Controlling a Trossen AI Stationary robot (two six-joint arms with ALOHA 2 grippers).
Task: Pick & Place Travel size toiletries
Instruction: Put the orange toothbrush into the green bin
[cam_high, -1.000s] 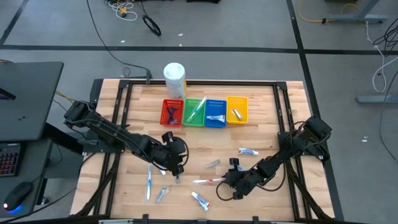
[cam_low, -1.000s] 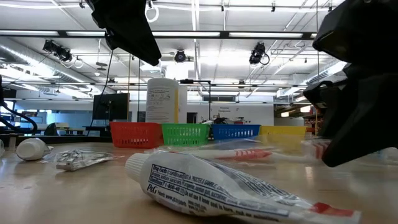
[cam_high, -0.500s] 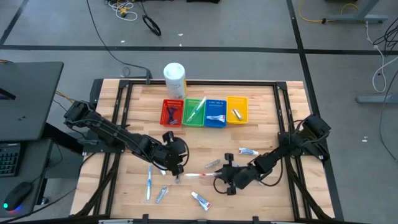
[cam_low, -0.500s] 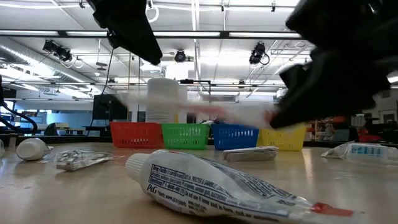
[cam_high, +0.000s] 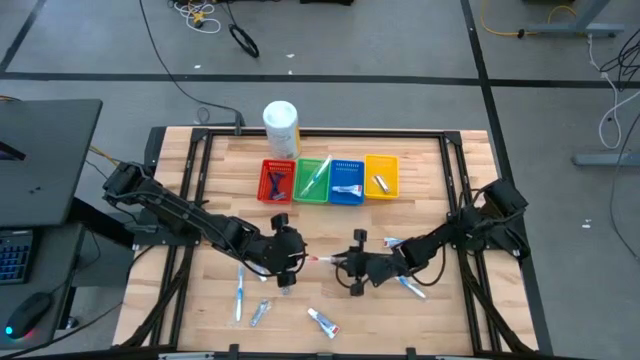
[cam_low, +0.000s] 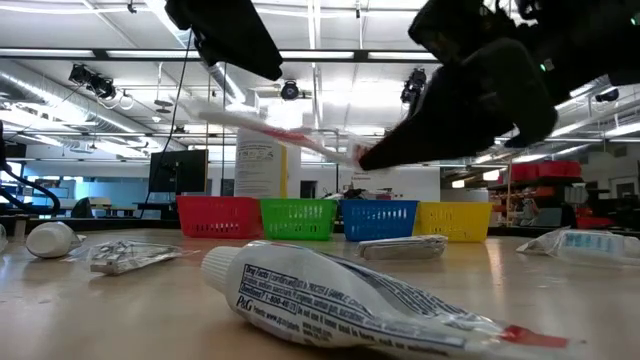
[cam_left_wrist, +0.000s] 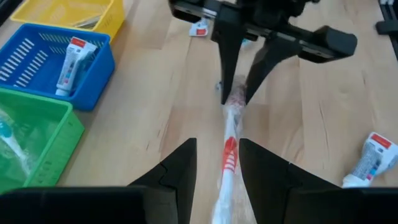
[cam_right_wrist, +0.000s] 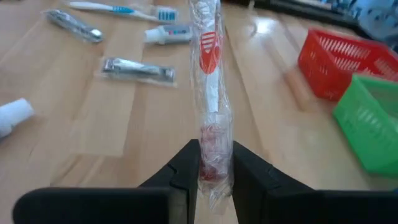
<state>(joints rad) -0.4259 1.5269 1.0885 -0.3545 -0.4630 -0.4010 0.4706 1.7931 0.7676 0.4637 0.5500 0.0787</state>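
A red-and-white toothbrush in clear wrap (cam_high: 322, 261) is held slanting in the air between my two grippers over the table's middle. My right gripper (cam_high: 349, 266) is shut on one end of it. My left gripper (cam_high: 296, 262) is open, and the other end (cam_left_wrist: 226, 155) runs between its fingers with a gap showing on both sides. In the low view the toothbrush (cam_low: 275, 128) slants above the bins. Other toiletries lie flat on the wood: a white tube (cam_high: 322, 321), a silvery packet (cam_high: 260, 313) and a blue toothbrush (cam_high: 240, 293). My right gripper pinches the wrapped toothbrush between its two fingers at the end toward the table's right (cam_right_wrist: 214, 146). The fingers come slanting down from the table's right and lie along the brush. The brush is lifted clear of the table and sticks out ahead of the fingers toward my left gripper.
Red (cam_high: 277, 181), green (cam_high: 312, 180), blue (cam_high: 346, 180) and yellow (cam_high: 381, 177) bins stand in a row at the far side, with a white canister (cam_high: 281, 128) behind them. A small tube (cam_high: 400, 243) and a blue item (cam_high: 410, 287) lie near my right arm.
My right gripper has moved left and toward the far edge, up off the table, carrying the toothbrush. The brush, which lay on the wood a second ago, is now lifted clear, with its free end between the fingers of my left gripper.
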